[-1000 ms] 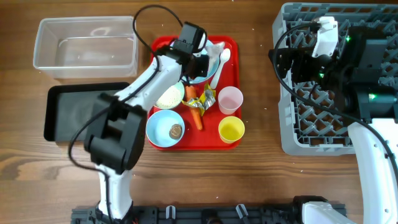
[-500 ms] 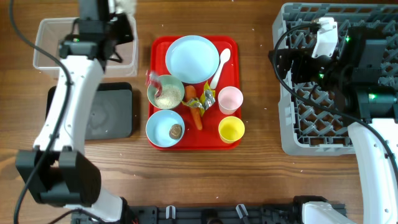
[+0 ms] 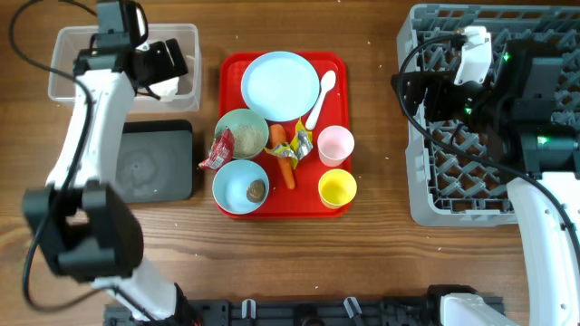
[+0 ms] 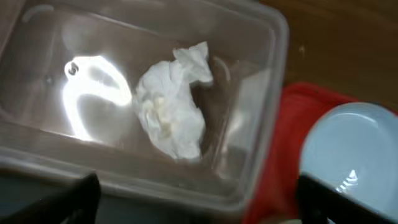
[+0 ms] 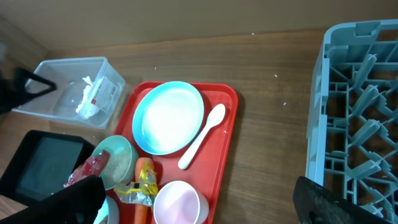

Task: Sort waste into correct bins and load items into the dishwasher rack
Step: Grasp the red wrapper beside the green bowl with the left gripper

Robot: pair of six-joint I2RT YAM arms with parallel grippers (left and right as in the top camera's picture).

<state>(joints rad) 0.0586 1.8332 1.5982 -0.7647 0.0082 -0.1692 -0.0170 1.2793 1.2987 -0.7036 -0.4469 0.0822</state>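
- While the left gripper (image 3: 168, 63) hovers above the right end of the clear tub (image 3: 62, 63), its fingers are spread wide with nothing between them.
- A white tissue (image 4: 171, 118) lies crumpled on the bottom of this tub, apart from the fingers.
- The right gripper (image 3: 419, 91) hangs over the left edge of the dishwasher rack (image 3: 453, 195), with its fingers also far apart and bare.
- On the red tray (image 3: 342, 72) the plate (image 3: 279, 86) lies at the back, and the white spoon (image 3: 319, 98) lies just beside it on the right.
- One bowl (image 3: 240, 134) holds rice, and another bowl (image 3: 237, 186) holds a brown lump (image 3: 256, 190).
- The red-white wrapper (image 3: 216, 154) seems to lean on the rice bowl's left rim, but the overhead view is not sharp enough to be sure.
- The carrot (image 3: 283, 165) and the yellow wrapper (image 3: 299, 145) lie between the bowls and the two cups, pink cup (image 3: 335, 145) and yellow cup (image 3: 337, 188).
- The black tray (image 3: 172, 181) stands near the tub.
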